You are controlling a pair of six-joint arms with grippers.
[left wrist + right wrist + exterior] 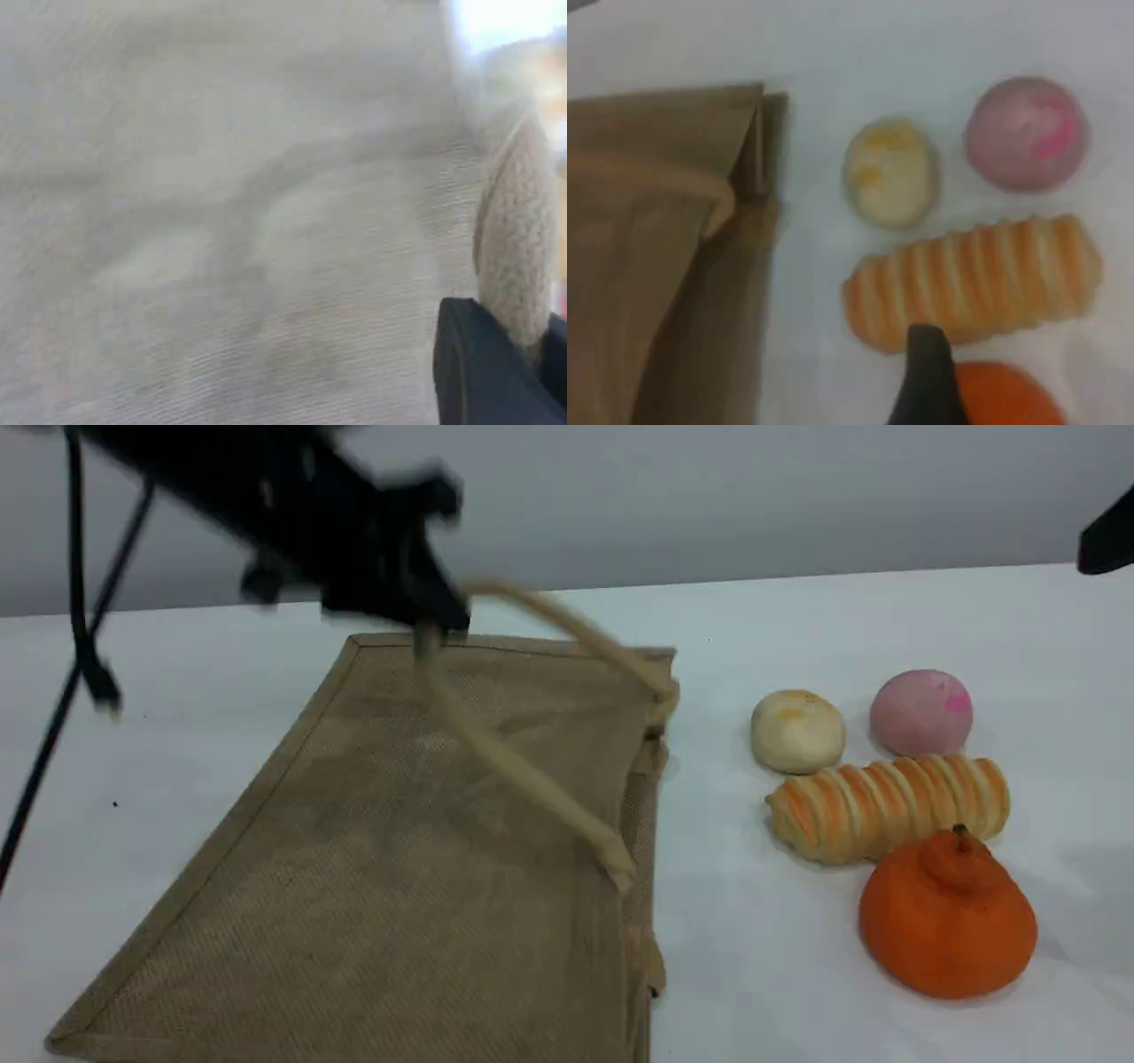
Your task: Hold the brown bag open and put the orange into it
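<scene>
The brown bag (354, 868) lies flat on the white table, its mouth facing right. My left gripper (427, 631) hangs over the bag's far edge, shut on the upper beige handle (523, 775), which is pulled up into a taut loop. In the left wrist view the handle (518, 257) runs into the dark fingertip (483, 367) above the bag's weave (221, 221). The orange (946, 921) sits at the front right, apart from the bag. In the right wrist view a dark fingertip (928, 381) high above the table partly hides the orange (1005, 394), holding nothing. The right arm (1106, 540) only peeks in at the scene's right edge.
A striped bread roll (889, 804) lies right behind the orange. Behind the roll sit a pale round bun (797, 731) and a pink bun (921, 713). The left arm's black cables (84, 646) hang down at the far left.
</scene>
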